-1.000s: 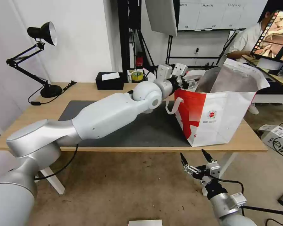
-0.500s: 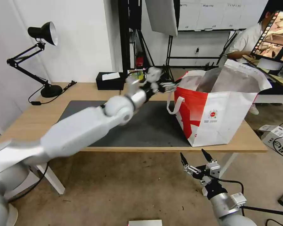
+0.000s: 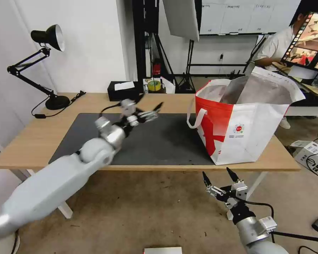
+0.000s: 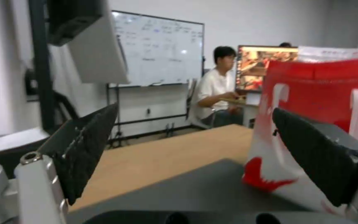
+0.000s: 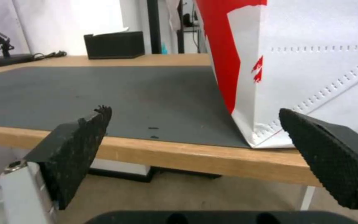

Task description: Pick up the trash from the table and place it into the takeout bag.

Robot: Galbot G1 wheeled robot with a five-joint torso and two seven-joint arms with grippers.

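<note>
The takeout bag (image 3: 243,123), red and white with foil lining, stands open on the right end of the table (image 3: 92,100), partly on the dark grey mat (image 3: 166,141). The trash is out of view; nothing lies on the mat. My left gripper (image 3: 151,100) hovers open and empty above the mat's middle, well left of the bag. In the left wrist view that gripper (image 4: 195,149) has its jaws wide apart, facing the bag (image 4: 324,93). My right gripper (image 3: 217,173) is held open in front of the table's front edge, before the bag's near corner. In the right wrist view the right gripper (image 5: 199,149) faces the bag (image 5: 311,62).
A black tissue box (image 3: 123,91) and a yellow tape roll (image 3: 154,85) sit at the table's back edge. A black desk lamp (image 3: 49,38) stands at the back left. On the floor at the right lies a cardboard box (image 3: 309,151) with cables.
My left arm has drawn back from the bag's mouth, leftward and toward me, to over the mat. Its gripper is open and empty. The right arm has not moved.
</note>
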